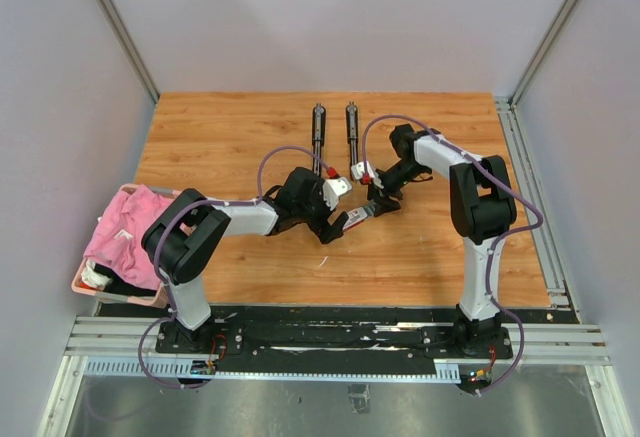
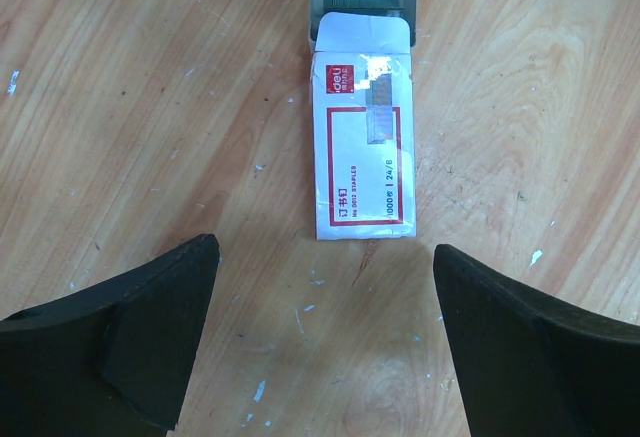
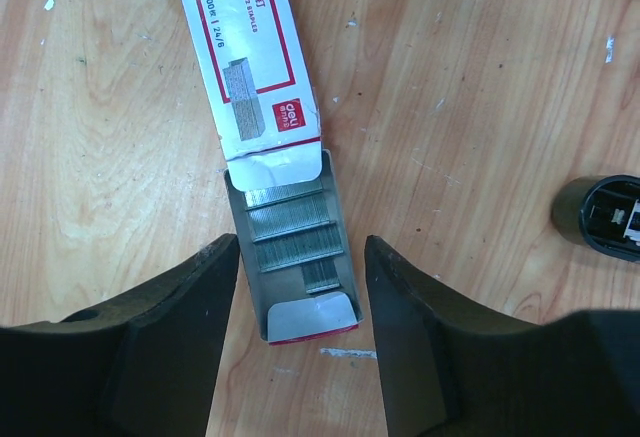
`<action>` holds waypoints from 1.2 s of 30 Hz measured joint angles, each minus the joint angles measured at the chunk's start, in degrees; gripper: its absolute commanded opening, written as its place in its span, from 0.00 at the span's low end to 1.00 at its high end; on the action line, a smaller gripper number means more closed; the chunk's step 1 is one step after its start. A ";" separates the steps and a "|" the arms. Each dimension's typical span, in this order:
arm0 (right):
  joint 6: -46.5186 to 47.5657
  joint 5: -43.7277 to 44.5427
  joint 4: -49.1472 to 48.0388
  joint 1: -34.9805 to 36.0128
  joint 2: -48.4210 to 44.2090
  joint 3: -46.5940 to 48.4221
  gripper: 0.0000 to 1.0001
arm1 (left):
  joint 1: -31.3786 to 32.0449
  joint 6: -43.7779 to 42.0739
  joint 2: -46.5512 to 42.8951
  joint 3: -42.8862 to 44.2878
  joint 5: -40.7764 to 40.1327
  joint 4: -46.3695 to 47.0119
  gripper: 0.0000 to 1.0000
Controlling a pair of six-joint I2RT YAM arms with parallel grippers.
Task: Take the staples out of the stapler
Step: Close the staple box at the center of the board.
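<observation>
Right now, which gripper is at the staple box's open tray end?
The right gripper: it straddles the pulled-out tray holding the staples. The left gripper hangs short of the sleeve's opposite end.

It was a robotics lab test cell: a wooden counter boxed in by plain pale panels on aluminium framing, with the cabled left arm and right arm bolted to a slotted metal rail.
</observation>
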State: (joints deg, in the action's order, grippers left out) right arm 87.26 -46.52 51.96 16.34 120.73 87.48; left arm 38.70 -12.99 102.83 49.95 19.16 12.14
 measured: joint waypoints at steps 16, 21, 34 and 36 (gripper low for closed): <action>0.00 -0.17 1.64 0.02 0.07 0.31 0.51 | 0.00 0.87 1.20 1.38 0.04 0.22 0.84; -0.02 -0.15 1.79 0.02 0.37 0.31 0.47 | 0.00 1.05 1.33 1.49 0.04 0.26 0.83; -0.52 -0.15 1.88 0.02 0.81 0.33 0.47 | 0.44 -0.26 1.66 1.62 0.66 0.57 0.80; -0.59 -0.15 1.88 0.04 0.81 0.33 0.46 | 0.72 -0.76 1.73 1.68 0.94 0.57 0.80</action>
State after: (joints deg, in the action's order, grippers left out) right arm 86.67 -46.68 53.84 16.38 121.54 87.81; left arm 39.42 -13.76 104.55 51.64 20.10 12.71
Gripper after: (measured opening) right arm 0.468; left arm 0.806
